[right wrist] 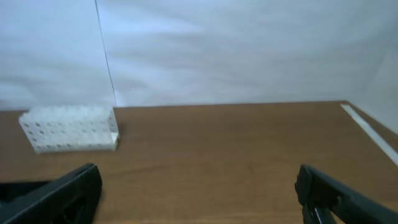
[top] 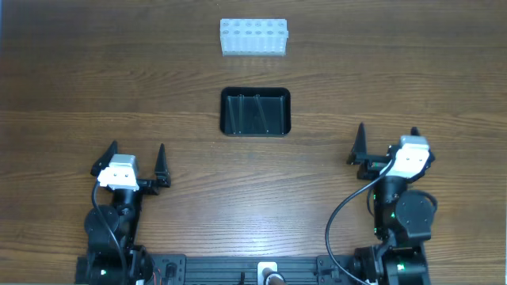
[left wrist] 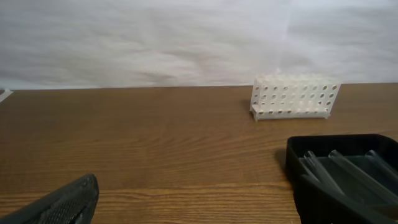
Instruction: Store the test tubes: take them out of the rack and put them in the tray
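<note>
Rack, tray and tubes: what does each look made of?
Rack: white plastic, matte and faintly translucent, moulded with rows of holes. Tray: probably black plastic; smooth walls with a slight sheen. Tubes: clear, with the tray floor showing through them; whether glass or plastic cannot be told.

The wooden bench (top: 119, 79) carries a white rack (top: 253, 37) toward its far edge and a black tray (top: 223, 112) near it.

One rack (top: 253, 37), one tray (top: 224, 112) — clear tubes (left wrist: 339, 167) inside (number unclear).
</note>
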Available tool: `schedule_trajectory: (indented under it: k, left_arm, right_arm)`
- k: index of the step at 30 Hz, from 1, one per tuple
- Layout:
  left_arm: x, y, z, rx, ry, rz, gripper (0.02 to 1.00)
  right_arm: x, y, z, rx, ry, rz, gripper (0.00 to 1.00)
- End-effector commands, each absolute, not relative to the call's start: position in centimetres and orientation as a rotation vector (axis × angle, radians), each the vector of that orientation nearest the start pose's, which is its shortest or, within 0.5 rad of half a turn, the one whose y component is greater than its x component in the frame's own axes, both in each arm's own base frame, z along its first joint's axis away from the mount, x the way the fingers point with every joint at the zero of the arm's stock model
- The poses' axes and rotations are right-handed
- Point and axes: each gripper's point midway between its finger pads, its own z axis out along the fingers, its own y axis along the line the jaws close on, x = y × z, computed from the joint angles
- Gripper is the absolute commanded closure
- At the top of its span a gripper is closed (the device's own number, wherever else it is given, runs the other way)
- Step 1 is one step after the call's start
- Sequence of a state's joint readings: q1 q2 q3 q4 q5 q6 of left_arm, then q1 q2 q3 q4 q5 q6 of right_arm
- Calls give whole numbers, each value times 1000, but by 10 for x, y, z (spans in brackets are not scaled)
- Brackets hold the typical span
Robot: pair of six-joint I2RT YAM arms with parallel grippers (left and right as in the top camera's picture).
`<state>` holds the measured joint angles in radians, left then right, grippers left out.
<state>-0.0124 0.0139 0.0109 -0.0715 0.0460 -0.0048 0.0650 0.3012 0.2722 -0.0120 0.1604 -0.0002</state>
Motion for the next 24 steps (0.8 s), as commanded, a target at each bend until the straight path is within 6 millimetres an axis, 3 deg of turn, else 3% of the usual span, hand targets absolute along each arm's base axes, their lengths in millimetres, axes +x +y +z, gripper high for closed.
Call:
schedule_trajectory:
  k: [1,14,24]
  left_arm:
    - [246,-11,157,33,1646,-65,18]
    - [246,-11,157,33,1646,-65,18]
    - [246,-11,157,33,1646,-65,18]
  right_arm:
    - [252,-16,217,100,1550,-92,9]
    - [245,-17,173,99,1575,-96,7]
    - [243,-30,163,146,1615,-168,9]
